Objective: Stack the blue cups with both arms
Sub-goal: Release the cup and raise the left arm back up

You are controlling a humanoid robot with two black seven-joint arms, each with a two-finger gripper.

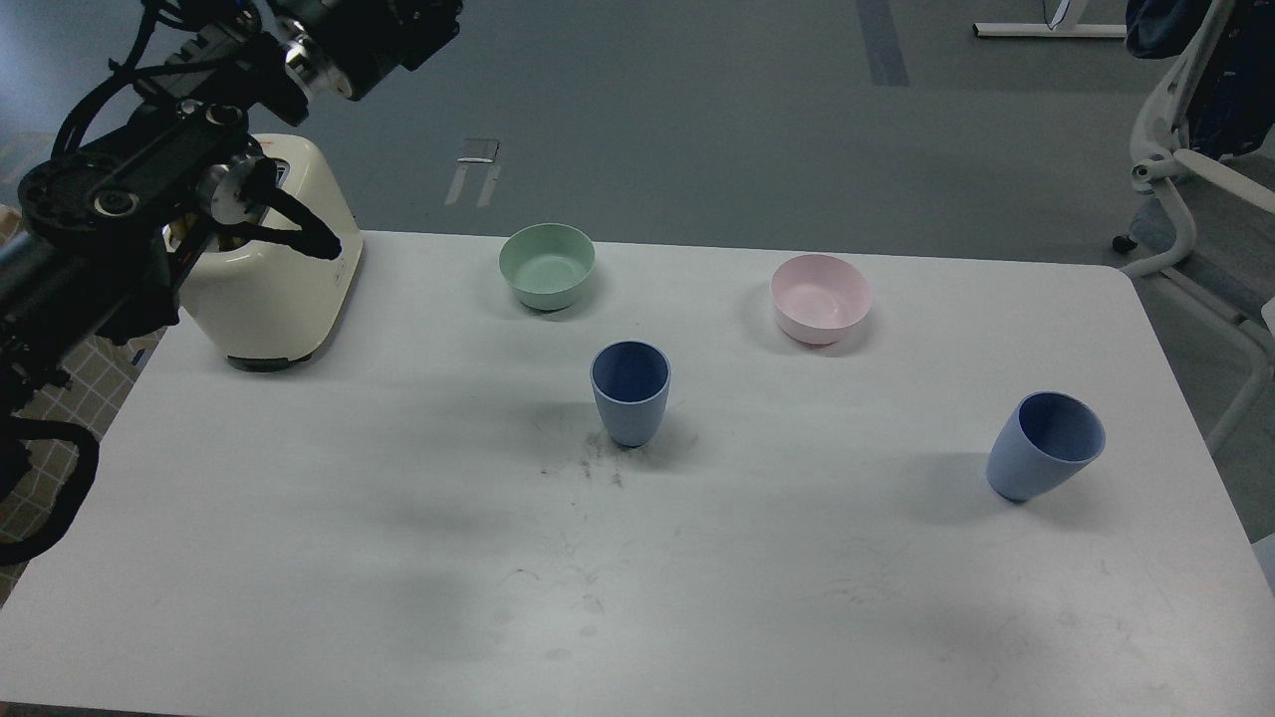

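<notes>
Two blue cups stand upright and apart on the white table (299, 558). One blue cup (631, 393) is in the middle of the table. The other blue cup (1046, 446) is near the right edge and looks tilted to the right. My left arm (179, 169) is raised high at the top left, above the toaster; its far end runs out past the top edge, so its gripper is out of view. My right arm is out of view. Nothing touches either cup.
A cream toaster (279, 269) stands at the table's back left, under my left arm. A mint-green bowl (547, 264) and a pale pink bowl (820, 297) sit behind the middle cup. An office chair (1195, 169) stands off the table's right side.
</notes>
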